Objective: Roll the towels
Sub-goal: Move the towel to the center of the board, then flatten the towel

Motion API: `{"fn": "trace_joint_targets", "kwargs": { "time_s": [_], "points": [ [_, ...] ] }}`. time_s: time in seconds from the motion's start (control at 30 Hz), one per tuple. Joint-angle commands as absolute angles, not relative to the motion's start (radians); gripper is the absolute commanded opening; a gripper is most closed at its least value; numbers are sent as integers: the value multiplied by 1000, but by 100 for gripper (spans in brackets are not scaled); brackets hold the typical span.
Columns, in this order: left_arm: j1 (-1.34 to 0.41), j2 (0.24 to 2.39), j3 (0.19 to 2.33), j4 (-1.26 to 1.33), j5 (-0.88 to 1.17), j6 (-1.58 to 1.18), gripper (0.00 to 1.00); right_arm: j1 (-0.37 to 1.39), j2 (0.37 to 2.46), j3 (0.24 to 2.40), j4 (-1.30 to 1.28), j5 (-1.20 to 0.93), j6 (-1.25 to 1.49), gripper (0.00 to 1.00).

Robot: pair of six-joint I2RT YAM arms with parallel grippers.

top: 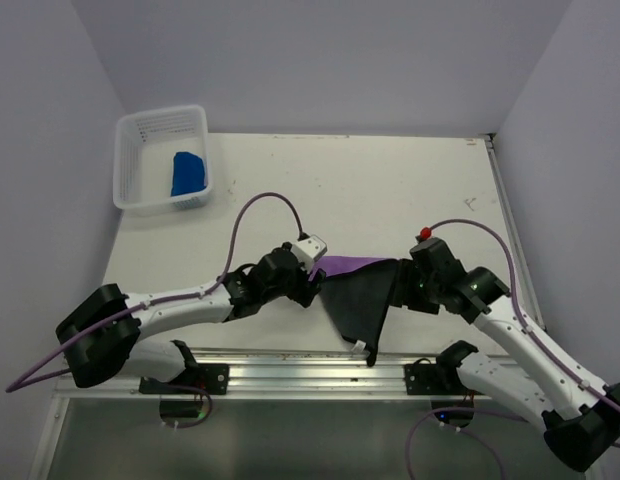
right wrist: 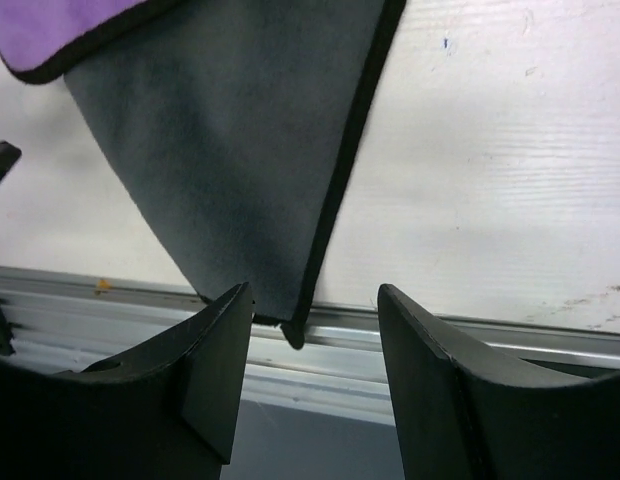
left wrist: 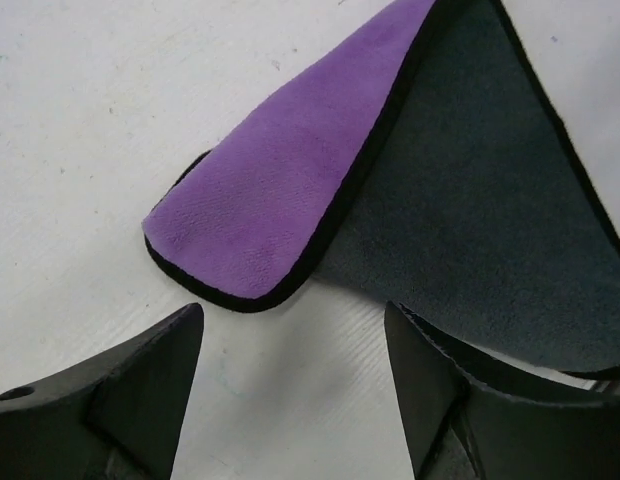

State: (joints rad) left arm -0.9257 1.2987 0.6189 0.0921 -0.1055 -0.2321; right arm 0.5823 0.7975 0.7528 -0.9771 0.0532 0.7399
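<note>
From above, the dark grey towel (top: pixel 360 302) lies flat and unrolled on the tabletop (top: pixel 390 190), one corner reaching the metal rail (top: pixel 290 358). Its purple reverse side is folded over at the far edge, equally flat. The white basket (top: pixel 125 165) sits well apart from the grey towel, off to its far left, and holds the blue towel (top: pixel 188 173) as a compact bundle, which looks like the one roll already done. The left pincer (top: pixel 308 268) is just left of the grey towel and the right pincer (top: pixel 408 280) just right of it. In the left wrist view, the left pincer (left wrist: pixel 295 320) is spread wide and empty, with the towel's purple corner lying over its grey side (left wrist: pixel 470 220) just ahead. In the right wrist view, the right pincer (right wrist: pixel 312 295) also gapes, clamping nothing, and the grey towel (right wrist: pixel 240 150) puts its near corner between the fingers. By my reckoning, one towel remains to be rolled.
</note>
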Motion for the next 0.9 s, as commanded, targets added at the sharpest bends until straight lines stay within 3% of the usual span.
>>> {"fn": "trace_joint_targets", "kwargs": {
  "time_s": [0.0,0.07,0.1,0.13,0.43,0.87],
  "points": [
    [-960,1341,675,34,-242,-137,75,583,877,821,-934,147,736,56],
    [-965,1364,684,17,-253,-120,63,581,905,848,-901,153,721,56],
    [-965,1377,696,9,-252,-97,46,577,932,859,-896,152,713,56],
    [-966,1381,703,2,-261,-92,43,572,945,880,-893,153,694,56],
    [-971,1428,736,-51,-290,-23,59,417,965,901,-870,68,603,55],
    [-1006,1525,762,-23,-345,32,58,342,1017,905,-835,22,580,56]
  ]
}}
